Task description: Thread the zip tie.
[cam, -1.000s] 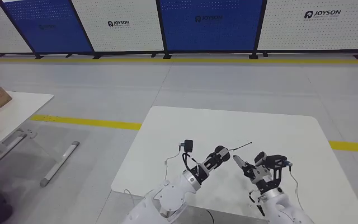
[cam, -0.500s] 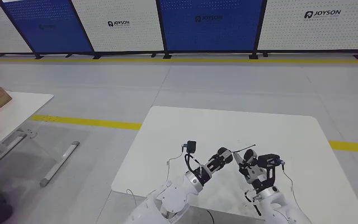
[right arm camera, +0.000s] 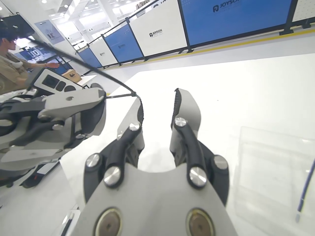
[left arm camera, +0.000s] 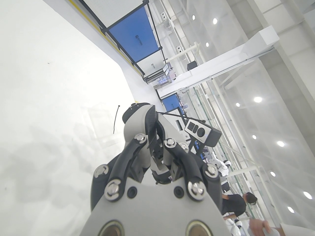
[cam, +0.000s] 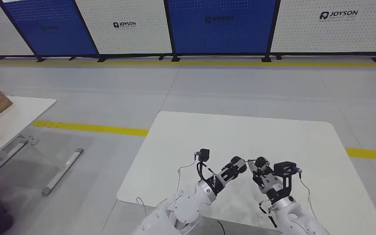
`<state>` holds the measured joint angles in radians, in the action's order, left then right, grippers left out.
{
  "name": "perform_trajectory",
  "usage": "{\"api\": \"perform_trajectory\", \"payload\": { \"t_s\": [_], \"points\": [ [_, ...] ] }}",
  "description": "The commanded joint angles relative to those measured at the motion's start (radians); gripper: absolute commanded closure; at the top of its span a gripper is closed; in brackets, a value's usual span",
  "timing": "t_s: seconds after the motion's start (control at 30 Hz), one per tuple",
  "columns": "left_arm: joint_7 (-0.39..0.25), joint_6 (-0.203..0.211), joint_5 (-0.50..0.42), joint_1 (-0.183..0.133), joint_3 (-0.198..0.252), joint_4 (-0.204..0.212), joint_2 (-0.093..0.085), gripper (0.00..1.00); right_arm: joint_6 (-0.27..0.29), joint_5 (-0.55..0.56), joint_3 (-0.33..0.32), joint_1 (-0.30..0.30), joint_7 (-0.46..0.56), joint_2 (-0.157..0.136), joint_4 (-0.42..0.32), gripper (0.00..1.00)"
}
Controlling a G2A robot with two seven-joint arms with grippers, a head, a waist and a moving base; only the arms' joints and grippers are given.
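We note a thin black zip tie (right arm camera: 120, 95), bent in a sharp V above the table (right arm camera: 246, 79). The left gripper (left arm camera: 147, 114) pinches one end. The bend sits at the part-open right gripper (right arm camera: 158, 96).

You get bright, even light from round ceiling lamps (left arm camera: 257, 99); the white table (left arm camera: 49, 74) glares nearly blank; both wrist views bow at their edges.

The left end effector (cam: 239, 162) and right end effector (cam: 256, 163) have drawn together.
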<state>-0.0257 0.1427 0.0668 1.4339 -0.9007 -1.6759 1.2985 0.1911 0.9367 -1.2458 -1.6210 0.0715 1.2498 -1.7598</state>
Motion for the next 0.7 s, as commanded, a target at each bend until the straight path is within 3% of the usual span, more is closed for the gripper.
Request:
{"api": "perform_trajectory", "payload": {
  "t_s": [0.0,0.43,0.67],
  "points": [
    [0.0,0.0,0.003,-0.002,0.004,0.004,0.001,1.0,0.002,0.003,0.001,-0.001,0.0,0.0,0.001,0.72],
    [0.016,-0.012,0.016,-0.002,0.01,0.011,0.005,1.0,0.013,0.028,0.01,-0.003,-0.004,-0.002,0.002,0.69],
    [0.015,-0.019,0.02,-0.001,0.012,0.014,0.006,1.0,0.006,0.029,0.01,-0.005,-0.015,-0.001,0.002,0.82]
  ]
}}
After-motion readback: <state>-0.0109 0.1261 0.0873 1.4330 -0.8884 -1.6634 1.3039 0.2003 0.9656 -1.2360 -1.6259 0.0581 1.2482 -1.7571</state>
